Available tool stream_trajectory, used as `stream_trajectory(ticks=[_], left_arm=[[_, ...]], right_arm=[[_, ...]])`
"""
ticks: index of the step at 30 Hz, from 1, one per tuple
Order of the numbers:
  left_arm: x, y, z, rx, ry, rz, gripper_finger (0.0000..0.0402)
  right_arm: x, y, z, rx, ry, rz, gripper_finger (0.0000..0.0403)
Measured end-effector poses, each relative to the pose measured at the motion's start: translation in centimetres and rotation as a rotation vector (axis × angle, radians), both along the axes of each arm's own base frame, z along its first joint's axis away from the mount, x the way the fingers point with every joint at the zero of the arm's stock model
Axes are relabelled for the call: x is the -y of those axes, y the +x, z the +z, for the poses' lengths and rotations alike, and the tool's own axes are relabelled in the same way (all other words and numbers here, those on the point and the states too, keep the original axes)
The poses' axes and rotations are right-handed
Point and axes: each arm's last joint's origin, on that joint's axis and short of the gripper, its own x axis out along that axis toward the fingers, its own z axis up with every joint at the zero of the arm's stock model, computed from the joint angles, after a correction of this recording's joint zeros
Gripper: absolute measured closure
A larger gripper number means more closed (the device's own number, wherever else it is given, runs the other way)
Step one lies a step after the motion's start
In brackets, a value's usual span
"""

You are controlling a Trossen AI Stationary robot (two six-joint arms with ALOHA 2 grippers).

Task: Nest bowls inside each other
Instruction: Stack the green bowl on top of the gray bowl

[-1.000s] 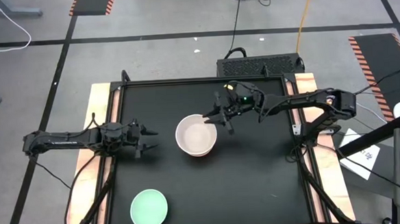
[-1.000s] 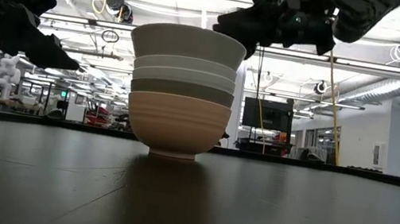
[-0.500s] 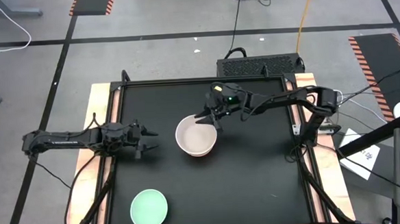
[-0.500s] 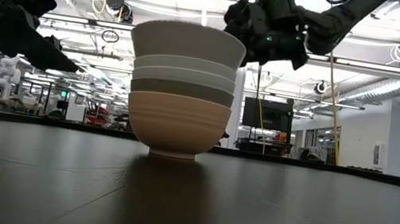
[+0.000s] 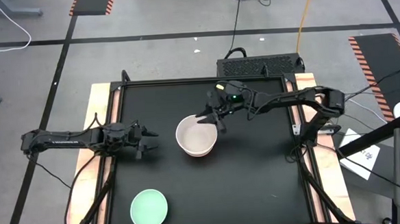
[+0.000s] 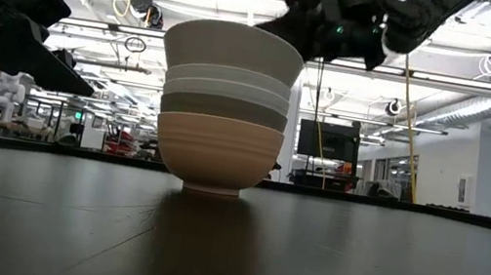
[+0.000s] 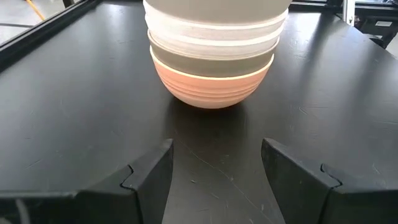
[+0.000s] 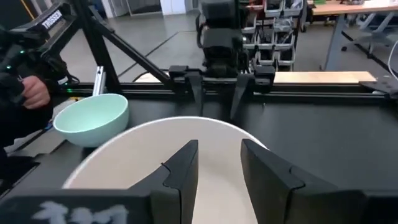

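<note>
A stack of small round bowls [image 6: 223, 109] stands near the middle of the black table [image 5: 258, 177]: a ribbed salmon-orange one at the bottom, olive-brown and white above, beige-grey on top. A mint green bowl [image 5: 149, 208] sits apart near the front left edge. The right gripper [image 5: 210, 119], fingers parted and empty, hovers over the stack's rim. The left gripper [image 5: 145, 142], fingers spread, waits beside it across bare tabletop.

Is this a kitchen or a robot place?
It looks like a robot lab or workshop, not a kitchen. Two robot arms work at a black table holding a stack of bowls, striped hazard tape marks the floor, and workbenches and shelves fill the big room behind.
</note>
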Motion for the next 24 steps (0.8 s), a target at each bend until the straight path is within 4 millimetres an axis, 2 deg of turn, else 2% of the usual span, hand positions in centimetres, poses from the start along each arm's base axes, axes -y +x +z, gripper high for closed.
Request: stream_trajectory(ticks=[6, 9, 14, 17, 24], left_arm=[[0.0, 0.0, 0.0, 0.001, 0.001, 0.0, 0.0156], [0.0, 0.0, 0.0, 0.001, 0.001, 0.003, 0.0156], [0.0, 0.0, 0.0, 0.001, 0.0, 0.004, 0.0156], [0.0, 0.0, 0.0, 0.002, -0.002, 0.005, 0.0156], [0.0, 0.1, 0.2, 0.026, -0.009, 0.009, 0.0156]], right_arm=[[-0.9, -2.6, 3.4, -0.017, -0.031, 0.005, 0.0289], [-1.5, -4.2, 4.0, -0.068, -0.036, -0.009, 0.0289], [-3.1, -7.0, 3.1, -0.107, -0.041, 0.02, 0.0289], [-4.1, -9.0, 1.8, -0.124, -0.043, 0.04, 0.0289], [-5.7, -13.5, -1.0, -0.04, -0.018, -0.03, 0.0289]])
